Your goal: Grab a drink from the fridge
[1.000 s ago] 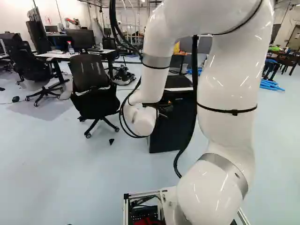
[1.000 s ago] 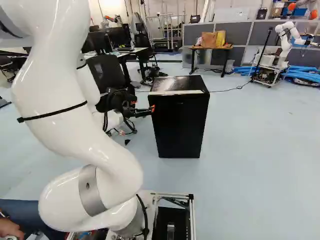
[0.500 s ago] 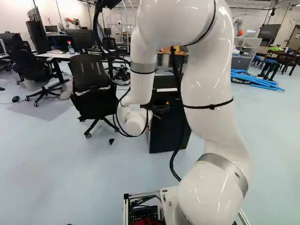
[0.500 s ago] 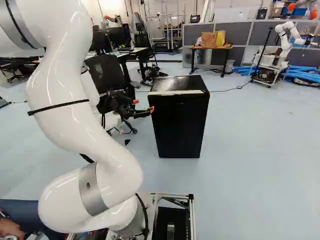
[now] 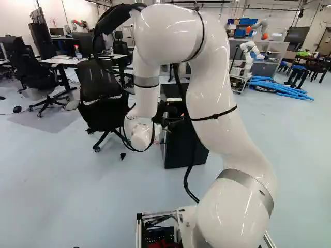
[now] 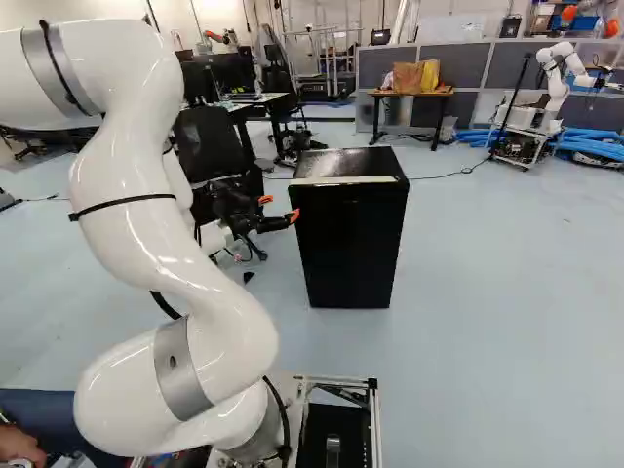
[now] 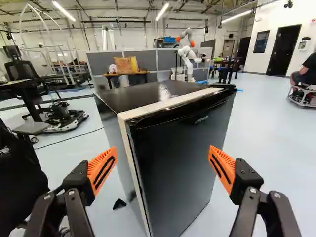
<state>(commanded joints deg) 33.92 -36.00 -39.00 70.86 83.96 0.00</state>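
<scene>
My gripper [image 6: 280, 208] is at the left of the fridge [image 6: 351, 239] in the right base view, near its front edge; whether it touches cannot be told. Seen from the wrist, the gripper [image 7: 163, 152] stands wide open, orange pads apart with nothing gripped. Ahead, between and beyond the fingers, is the black fridge [image 7: 180, 168], its door closed and a pale strip [image 7: 168, 103] running along the door's top and side edges. The closed door hides the inside; no drink shows.
An office chair [image 5: 101, 98] stands left of the fridge in the left base view. Behind are a desk [image 5: 64, 60], a table with paper bags [image 6: 414, 93], grey partitions [image 6: 468, 66] and another robot [image 6: 554, 93]. A cable [image 7: 74, 139] lies on the floor.
The elbow has swung left in the left base view and right in the right base view. The wrist has shifted slightly left in the left base view; both orange fingertips show more clearly in the right base view. Base and fridge stayed put.
</scene>
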